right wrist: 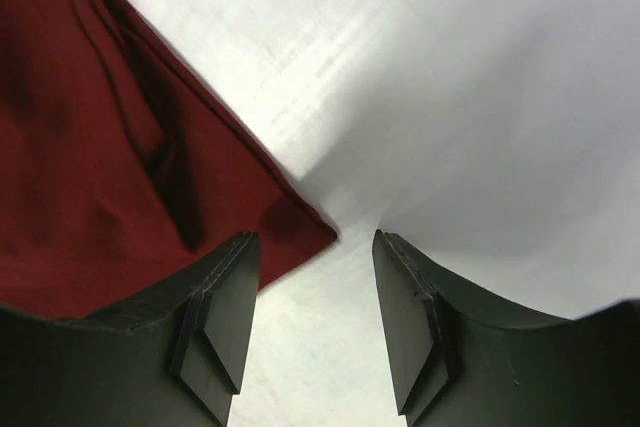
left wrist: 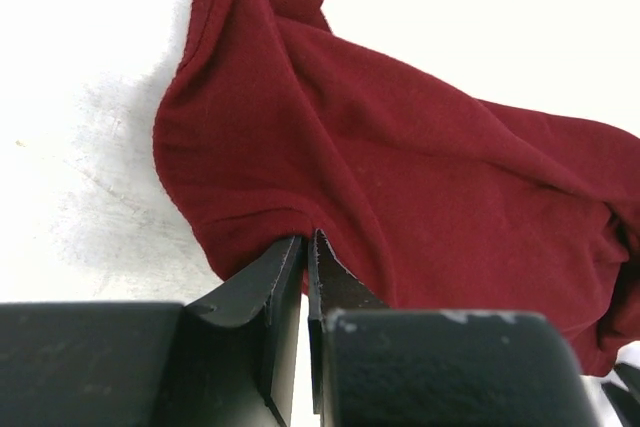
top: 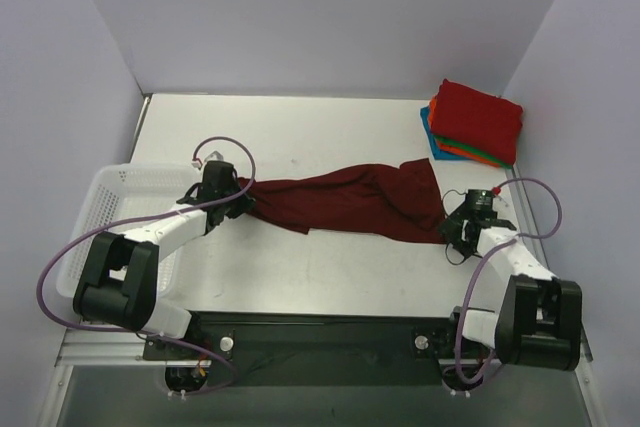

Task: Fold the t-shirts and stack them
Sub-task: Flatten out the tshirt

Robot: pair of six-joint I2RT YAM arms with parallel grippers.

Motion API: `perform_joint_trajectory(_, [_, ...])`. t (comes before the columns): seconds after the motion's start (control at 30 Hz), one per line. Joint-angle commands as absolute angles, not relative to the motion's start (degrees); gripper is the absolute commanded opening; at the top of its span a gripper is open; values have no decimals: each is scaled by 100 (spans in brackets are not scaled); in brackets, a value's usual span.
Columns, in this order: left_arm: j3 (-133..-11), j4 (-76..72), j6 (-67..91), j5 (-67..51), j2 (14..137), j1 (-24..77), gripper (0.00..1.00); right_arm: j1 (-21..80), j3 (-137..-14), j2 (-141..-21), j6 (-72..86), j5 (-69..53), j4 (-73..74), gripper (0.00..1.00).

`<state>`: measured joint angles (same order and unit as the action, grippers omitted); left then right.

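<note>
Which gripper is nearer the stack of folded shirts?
Right. The right gripper sits on the near side of the stack, by the maroon shirt's right end; the left gripper pinches its opposite end.

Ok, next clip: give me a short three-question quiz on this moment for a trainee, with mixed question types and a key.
1. True or false: the right gripper is clamped on the maroon t-shirt.
2. Which colour lies on top of the folded stack? A) blue B) bright red C) green
3. Short answer: what is the left gripper shut on?

Key:
1. False. Its jaws stand apart, beside the shirt's corner.
2. B.
3. The maroon t-shirt, pinched at its end nearest the white basket.
</note>
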<state>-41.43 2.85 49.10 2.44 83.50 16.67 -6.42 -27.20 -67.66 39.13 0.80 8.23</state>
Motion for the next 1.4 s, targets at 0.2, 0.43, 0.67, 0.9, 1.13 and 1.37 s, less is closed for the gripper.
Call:
perform_joint_trajectory(0.2, [-4482, 263, 4817, 114, 8253, 1608, 12, -686, -3041, -7708, 4148, -527, 361, 28])
perform_joint_trajectory(0.43, [-4517, 675, 4694, 184, 7797, 1600, 0, -677, -3198, -6866, 4140, -826, 685, 0])
perform_joint_trajectory(0.67, [-4772, 1555, 4430, 325, 6848, 1600, 0, -799, -4137, -5442, 3921, -844, 1905, 0])
perform_joint_trajectory(0.9, [-5457, 2504, 4263, 440, 5916, 1556, 0, -1019, -5228, -4878, 3823, -1037, 2557, 0])
perform_joint_trajectory(1.13, [-6275, 2786, 4166, 44, 6581, 1336, 0, -1028, -5818, -5703, 3885, -1108, 2444, 0])
perform_joint_trajectory(1.37, [-5961, 2576, 4104, -447, 7839, 1283, 41, -1020, -5460, -6898, 3744, -1002, 1962, 0])
